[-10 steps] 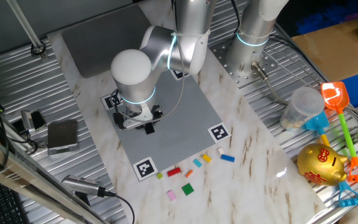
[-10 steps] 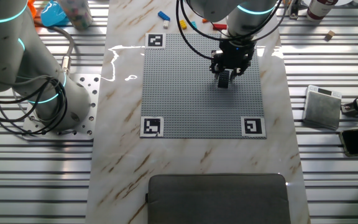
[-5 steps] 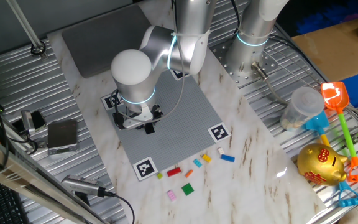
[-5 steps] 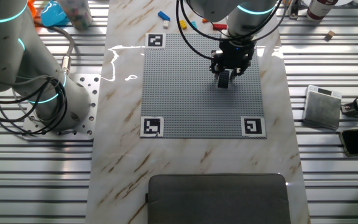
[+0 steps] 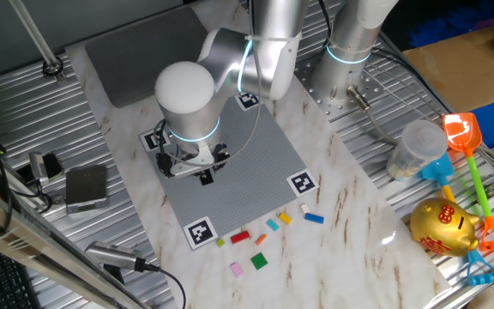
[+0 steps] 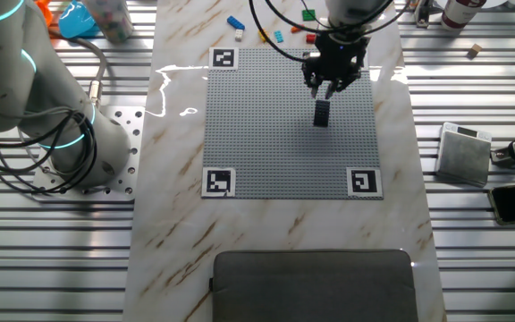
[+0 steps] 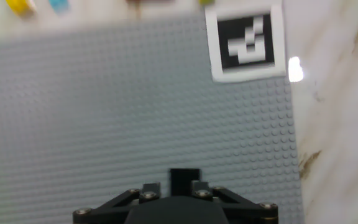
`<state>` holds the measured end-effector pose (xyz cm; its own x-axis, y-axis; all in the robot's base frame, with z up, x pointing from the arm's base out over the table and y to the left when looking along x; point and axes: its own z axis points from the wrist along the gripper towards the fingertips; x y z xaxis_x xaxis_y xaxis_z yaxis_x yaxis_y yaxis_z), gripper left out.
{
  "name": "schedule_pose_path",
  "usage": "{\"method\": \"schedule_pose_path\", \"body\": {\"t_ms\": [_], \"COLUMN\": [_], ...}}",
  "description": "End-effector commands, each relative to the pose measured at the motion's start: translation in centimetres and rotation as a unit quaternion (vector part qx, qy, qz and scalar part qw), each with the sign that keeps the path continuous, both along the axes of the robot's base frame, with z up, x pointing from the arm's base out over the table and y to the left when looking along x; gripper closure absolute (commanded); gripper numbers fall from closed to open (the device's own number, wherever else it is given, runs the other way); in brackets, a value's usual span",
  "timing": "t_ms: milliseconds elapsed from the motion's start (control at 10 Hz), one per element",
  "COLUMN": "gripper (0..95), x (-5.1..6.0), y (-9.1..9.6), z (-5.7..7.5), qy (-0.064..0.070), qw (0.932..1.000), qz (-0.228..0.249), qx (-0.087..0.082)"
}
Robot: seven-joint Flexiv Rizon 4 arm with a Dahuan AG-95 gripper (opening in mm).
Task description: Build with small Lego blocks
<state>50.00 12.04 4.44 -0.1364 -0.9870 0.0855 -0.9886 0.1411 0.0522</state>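
Observation:
A black Lego block (image 6: 322,112) stands alone on the grey studded plate (image 6: 266,134). Above it, my gripper (image 6: 329,88) hangs open, clear of the block and shifted toward the plate's far edge. The hand view looks down on the black block (image 7: 184,177) between my spread fingers (image 7: 151,187), nothing held. In one fixed view the block (image 5: 206,178) shows just below the wrist. Loose small blocks lie beyond the plate's edge: red (image 5: 240,236), green (image 5: 259,261), pink (image 5: 237,269), yellow (image 5: 286,218), blue (image 5: 314,218).
A second arm's base (image 5: 341,81) stands beside the plate. A gold piggy bank (image 5: 442,226), toy shovels (image 5: 474,163) and a plastic cup (image 5: 414,148) lie on the ribbed bench. A grey pad (image 6: 316,284) lies past the plate; a small box (image 5: 86,186) sits beside it.
My gripper has let go of the black block and risen off it, drifting toward the loose blocks. The block stays on the plate.

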Motion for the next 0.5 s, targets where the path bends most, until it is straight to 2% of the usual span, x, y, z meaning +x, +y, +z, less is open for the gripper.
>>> {"method": "schedule_pose_path", "body": {"t_ms": [100, 500], "gripper": [76.0, 76.0], "x": [0.08, 0.29], "y": [0.16, 0.95], "z": [-0.07, -0.44], "qy": [0.001, 0.0], "qw": [1.0, 0.9999], "qz": [-0.002, -0.008], "qx": [0.001, 0.007]}}
